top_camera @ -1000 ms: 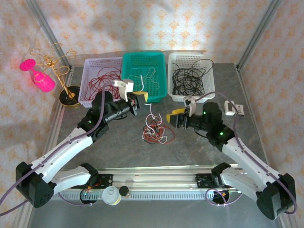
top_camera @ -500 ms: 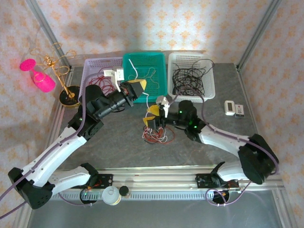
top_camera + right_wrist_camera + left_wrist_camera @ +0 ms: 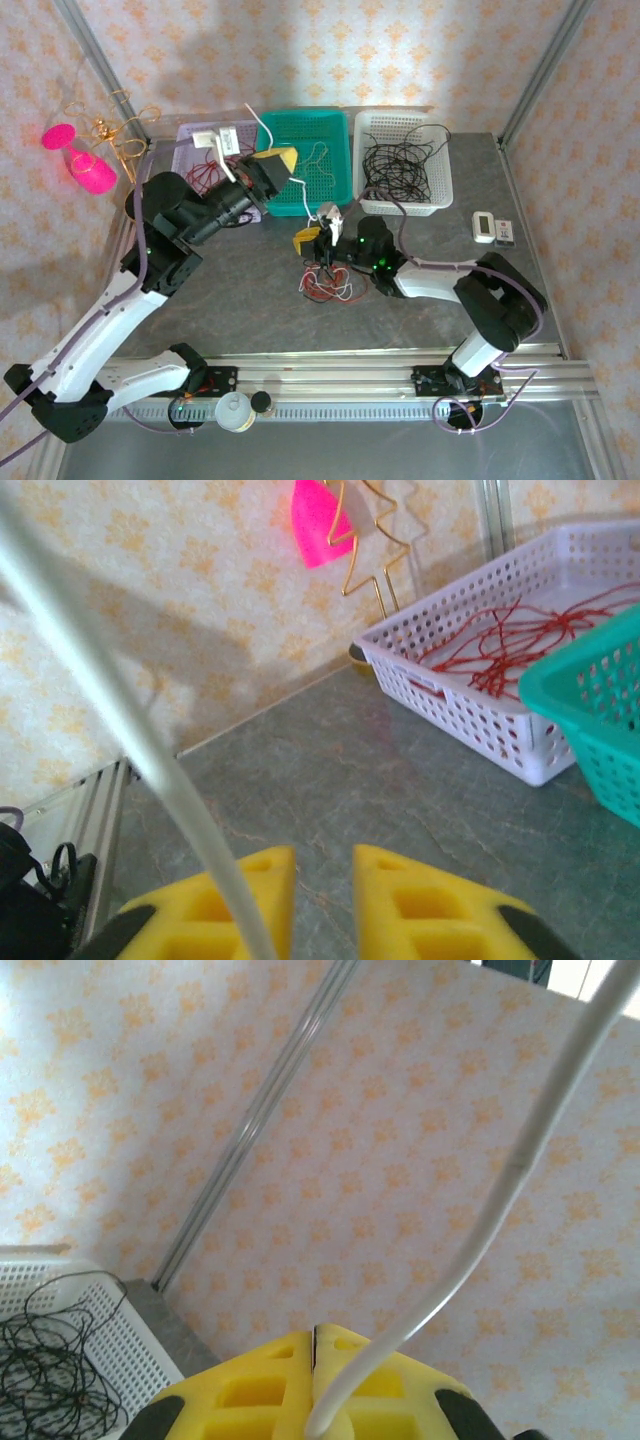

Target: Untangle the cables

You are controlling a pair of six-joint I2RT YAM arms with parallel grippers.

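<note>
- L gripper: raised over teal basket's left edge, clamped on white cable.
- R gripper: just in front of teal basket, pads slightly apart, white cable betw. them.
- Cables: red/white knot, in front of teal basket, under R gripper.

pale wallpaper with orange florets surrounds a grey marbled table edged by metal posts.

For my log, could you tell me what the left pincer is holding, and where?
A white cable, clamped between the left pincer's pads, with a tail poking beyond.
</note>
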